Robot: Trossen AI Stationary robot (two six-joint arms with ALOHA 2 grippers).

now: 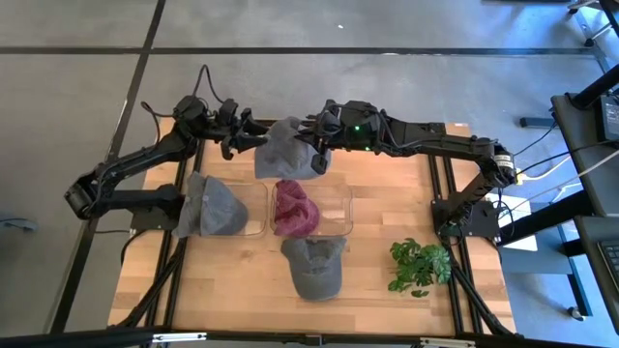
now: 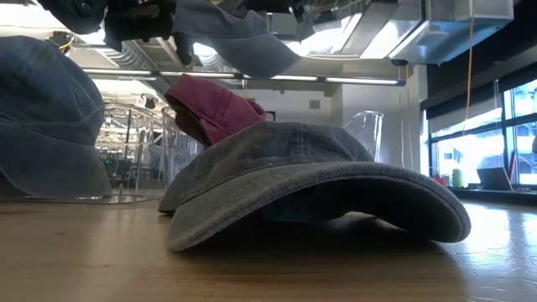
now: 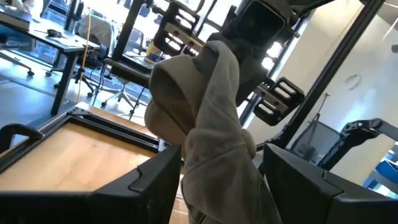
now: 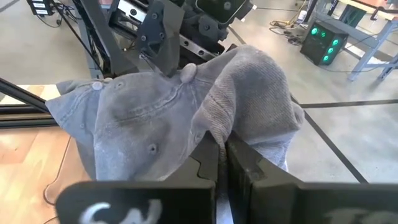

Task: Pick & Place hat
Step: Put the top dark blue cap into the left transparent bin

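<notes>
A light grey hat [image 1: 288, 147] hangs in the air over the table's far side, between my two grippers; the low view shows it at the top [image 2: 239, 38]. My right gripper [image 1: 317, 147] reaches in from the table's right and is shut on it. My left gripper [image 1: 259, 142] comes level from the left and stands open, its two fingers on either side of the hat's bunched cloth [image 3: 217, 155]. Below, a blue-grey hat [image 1: 211, 206] and a maroon hat [image 1: 295, 208] sit in clear bins. A grey cap [image 1: 314, 266] lies brim-down on the table. My left gripper has the bunched cloth between its spread fingers [image 3: 155, 180]; I cannot tell whether they touch it. My right gripper pinches a fold of the hat's crown [image 4: 217, 127] between its two fingers [image 4: 249, 163], coming nearly level from the table's right. The hat is lifted clear and droops to both sides of the fingers, slack.
Two clear bins [image 1: 340, 224] stand side by side at mid-table. A small green plant [image 1: 419, 266] sits near the front right. Bare wood lies at the front left and along the far right of the table [image 1: 406, 184].
</notes>
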